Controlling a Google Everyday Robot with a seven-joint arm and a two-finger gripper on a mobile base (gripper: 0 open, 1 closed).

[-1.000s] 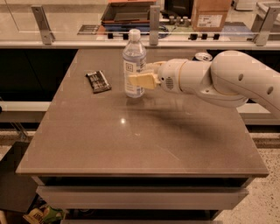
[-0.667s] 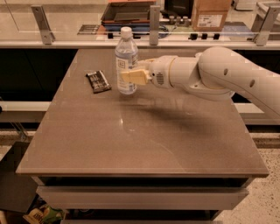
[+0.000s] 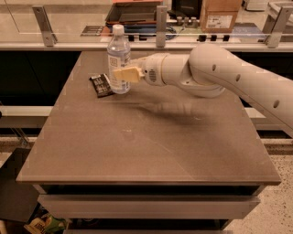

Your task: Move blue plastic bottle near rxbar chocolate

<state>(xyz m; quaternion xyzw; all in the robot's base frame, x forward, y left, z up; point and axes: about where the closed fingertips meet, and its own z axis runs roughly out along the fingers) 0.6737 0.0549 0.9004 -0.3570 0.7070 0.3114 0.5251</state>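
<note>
The blue plastic bottle [image 3: 118, 57], clear bluish with a white cap and pale label, stands upright at the back left of the brown table [image 3: 151, 141]. My gripper [image 3: 122, 75] comes in from the right on the white arm [image 3: 219, 75] and its pale yellow fingers [image 3: 127, 74] are shut on the bottle's lower half. The rxbar chocolate [image 3: 100, 85], a small flat dark wrapper, lies on the table just left of the bottle, close to its base.
A glass rail with metal posts [image 3: 160, 20] runs behind the table. A cardboard box [image 3: 221, 13] and a dark tray [image 3: 132, 11] sit on the counter beyond it. The table's left edge is near the bar.
My gripper has carried the bottle to the left across the back of the table. It now stands right beside the dark bar, which has not moved.
</note>
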